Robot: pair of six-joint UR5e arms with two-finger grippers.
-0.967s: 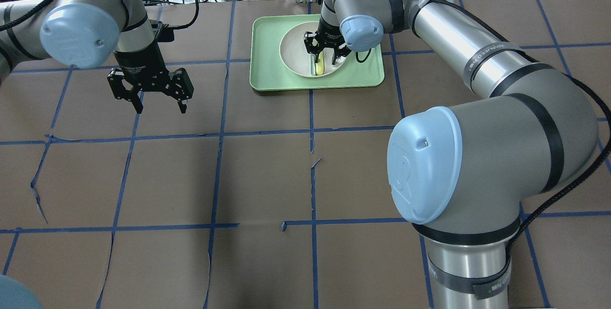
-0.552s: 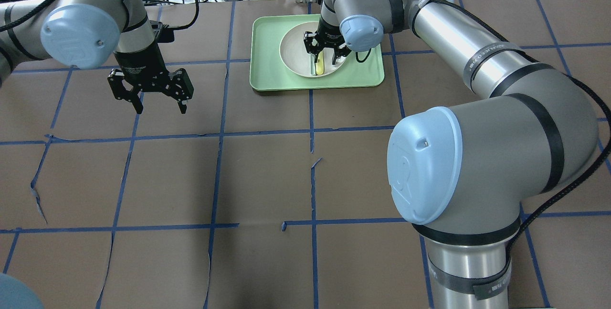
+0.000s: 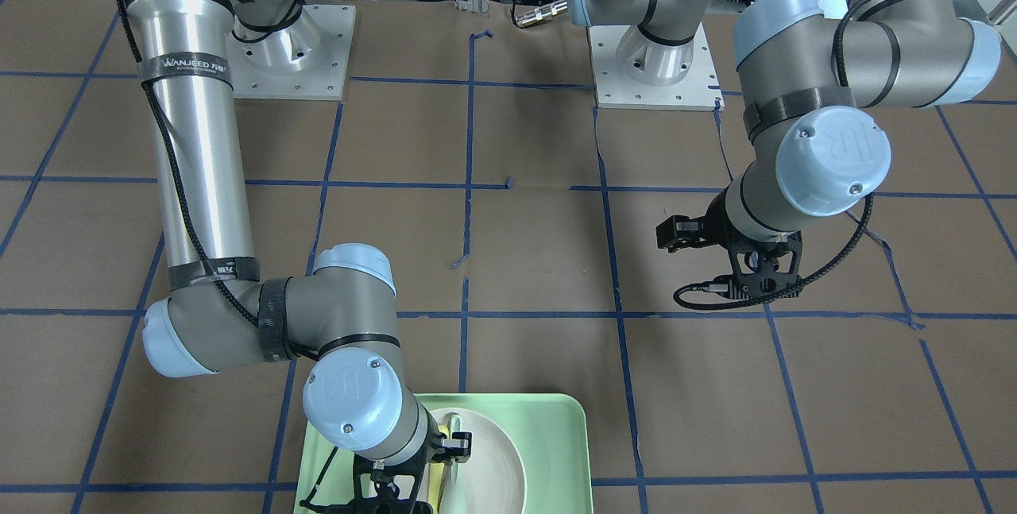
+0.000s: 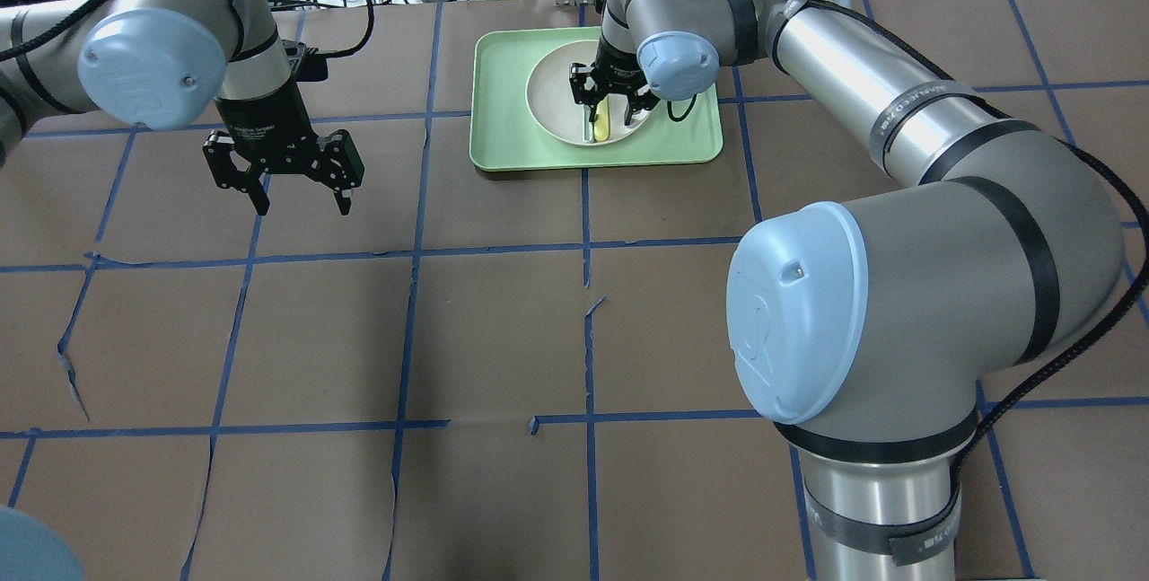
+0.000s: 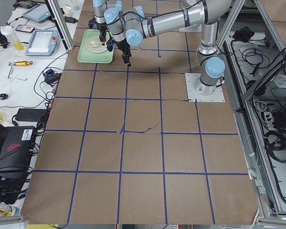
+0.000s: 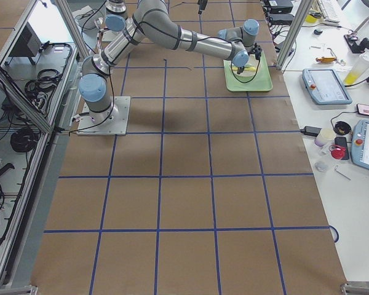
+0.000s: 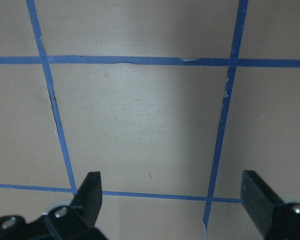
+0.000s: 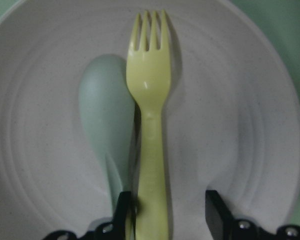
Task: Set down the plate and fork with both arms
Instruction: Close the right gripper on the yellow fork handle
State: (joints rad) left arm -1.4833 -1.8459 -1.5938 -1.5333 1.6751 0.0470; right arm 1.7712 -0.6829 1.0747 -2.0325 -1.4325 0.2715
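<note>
No clear shift of the right gripper (image 4: 609, 112) over the last second, going by the overhead view; no visible change at the left gripper (image 4: 302, 200).

Right fingers spread apart, gripping nothing yet, straddling the handle of the yellow fork (image 8: 150, 130). Fork lying flat in the off-white plate (image 8: 230, 125), on the mint-green tray (image 4: 498, 114) at the middle of the far edge. Directly below the right gripper, so probably no sideways travel needed, only a close. Long axis running roughly from far edge to near edge, square to the line between the two fingers: a sound alignment for a pinch across the narrow handle. Handle off-centre in the gap, close against one finger and well clear of the other. Pale green spoon (image 8: 102, 110) touching the fork along that same crowded side, its handle passing under or just beside that finger; cannot tell which from the wrist view. Likely risk: catching both handles together on closing.

Left gripper wide open and empty, hanging over bare brown paper (image 7: 140, 115) toward the left edge, well apart from the tray. Clearly the farther of the two from fork and plate; plate pickup not yet begun, by the look of it.
</note>
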